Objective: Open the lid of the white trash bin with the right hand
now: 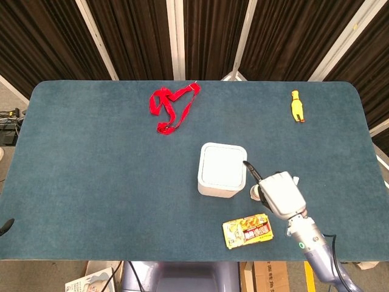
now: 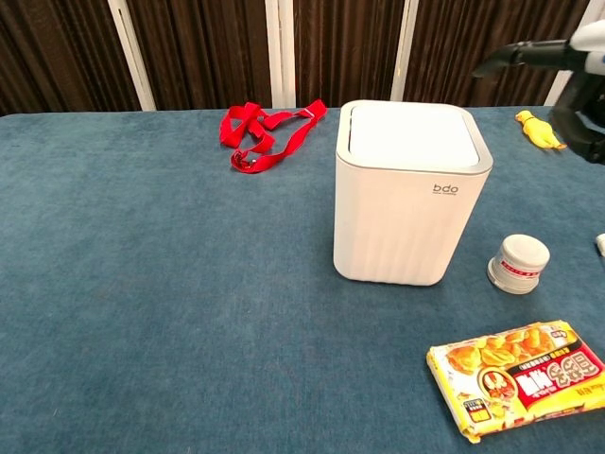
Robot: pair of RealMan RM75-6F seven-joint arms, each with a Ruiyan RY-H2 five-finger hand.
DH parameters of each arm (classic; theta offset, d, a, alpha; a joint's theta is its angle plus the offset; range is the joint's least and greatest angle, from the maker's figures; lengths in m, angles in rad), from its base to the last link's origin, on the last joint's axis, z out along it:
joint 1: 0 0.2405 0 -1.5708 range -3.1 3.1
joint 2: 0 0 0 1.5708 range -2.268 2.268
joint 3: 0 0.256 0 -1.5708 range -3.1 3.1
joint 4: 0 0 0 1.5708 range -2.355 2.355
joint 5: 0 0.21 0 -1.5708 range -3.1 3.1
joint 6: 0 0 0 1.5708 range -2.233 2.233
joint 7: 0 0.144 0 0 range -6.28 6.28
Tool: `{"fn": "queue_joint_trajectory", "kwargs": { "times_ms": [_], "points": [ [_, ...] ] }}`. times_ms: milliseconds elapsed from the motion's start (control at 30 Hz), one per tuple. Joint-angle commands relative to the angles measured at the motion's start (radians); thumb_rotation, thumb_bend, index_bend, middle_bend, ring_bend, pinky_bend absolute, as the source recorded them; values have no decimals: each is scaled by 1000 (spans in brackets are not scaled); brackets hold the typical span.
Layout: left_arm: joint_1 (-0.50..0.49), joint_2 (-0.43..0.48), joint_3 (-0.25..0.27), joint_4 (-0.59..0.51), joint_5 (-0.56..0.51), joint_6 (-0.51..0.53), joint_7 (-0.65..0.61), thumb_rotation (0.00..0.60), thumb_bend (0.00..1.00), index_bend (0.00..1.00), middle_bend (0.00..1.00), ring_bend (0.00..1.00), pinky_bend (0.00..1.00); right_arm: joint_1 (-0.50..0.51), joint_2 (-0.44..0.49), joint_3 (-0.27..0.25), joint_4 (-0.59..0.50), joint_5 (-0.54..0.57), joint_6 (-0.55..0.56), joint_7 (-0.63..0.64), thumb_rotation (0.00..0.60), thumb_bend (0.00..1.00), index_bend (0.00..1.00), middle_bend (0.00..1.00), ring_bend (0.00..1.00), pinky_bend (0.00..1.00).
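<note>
The white trash bin stands near the middle of the table with its lid down flat. My right hand hovers just to the right of the bin, above table level, and holds nothing. One dark finger stretches toward the bin's right rim; whether it touches the rim cannot be made out. In the chest view the right hand enters at the top right, its finger pointing left, higher than the lid. Only a dark tip of my left hand shows at the table's left front edge.
A small white jar sits right of the bin, below the hand. A yellow snack packet lies at the front. A red strap and a yellow toy chicken lie at the back. A tube's white cap peeks out beside the hand.
</note>
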Motion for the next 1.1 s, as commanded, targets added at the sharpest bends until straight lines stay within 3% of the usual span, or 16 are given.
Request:
{"fn": "queue_joint_trajectory", "kwargs": {
  "times_ms": [33,367,633,1100],
  "points": [
    [0,1,0,-5,-5,-4,6,600,45,100,0,0,0,42,16,12,-20,61,-39,-30,600,769,100,799,819,694],
    [1,1,-6,-13,-21,-5,13,600,45,100,0,0,0,127,21,-1,-28,195,-79,-79,600,769,171,799,819,694],
    [2,0,-8,-17,-27,-5,16,600,45,100,0,0,0,143,20,-23,-34,192,-63,-69,600,769,231,799,819,694],
    [2,-3,-13,-20,-36,-6,17,600,46,100,0,0,0,154,25,-68,-47,150,-45,-45,600,769,250,799,819,694]
  ]
}}
